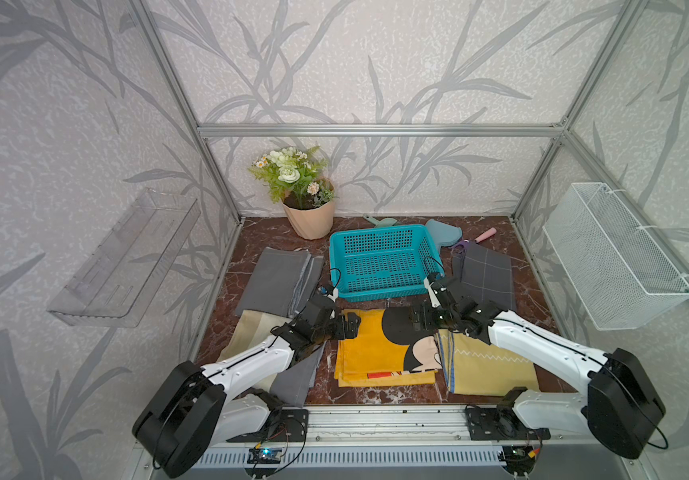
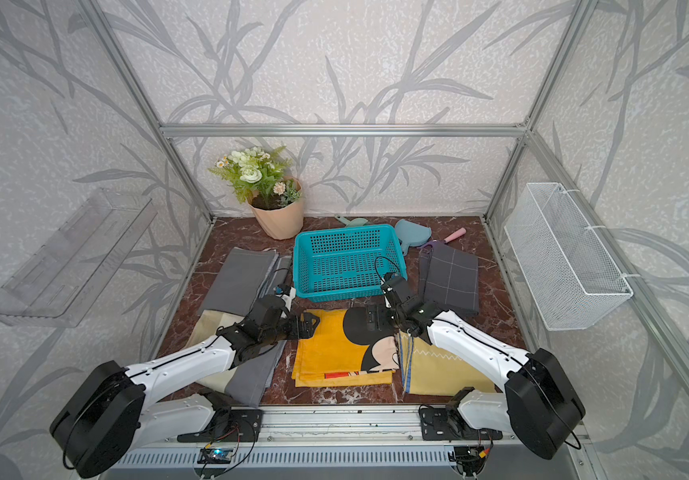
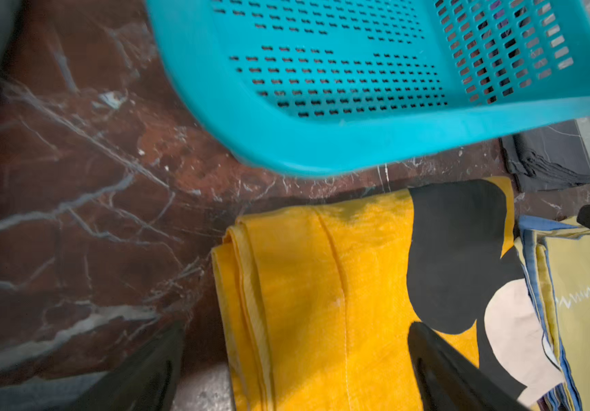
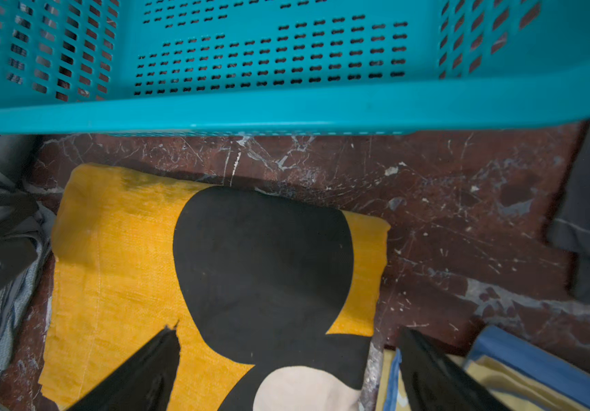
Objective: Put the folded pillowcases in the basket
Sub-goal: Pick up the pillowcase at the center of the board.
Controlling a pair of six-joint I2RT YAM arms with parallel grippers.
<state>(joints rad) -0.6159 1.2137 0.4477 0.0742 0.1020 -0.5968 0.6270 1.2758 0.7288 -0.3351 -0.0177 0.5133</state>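
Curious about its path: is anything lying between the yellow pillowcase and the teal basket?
Nothing: only a bare strip of marble tabletop separates the yellow pillowcase from the teal basket, clearest in the right wrist view.

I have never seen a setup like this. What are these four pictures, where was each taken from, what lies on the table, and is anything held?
This is a robot with two arms at a table, each ending in a two-fingered gripper. Both top views look down on the whole scene; the wrist views come from cameras on the arms. On the table stand an empty teal basket and a flower pot. Before the basket lies a folded yellow pillowcase, with other folded ones around: a grey cloth, a dark checked cloth, an olive cloth. The left gripper and right gripper are open at the pillowcase's corners nearest the basket, gripping nothing.
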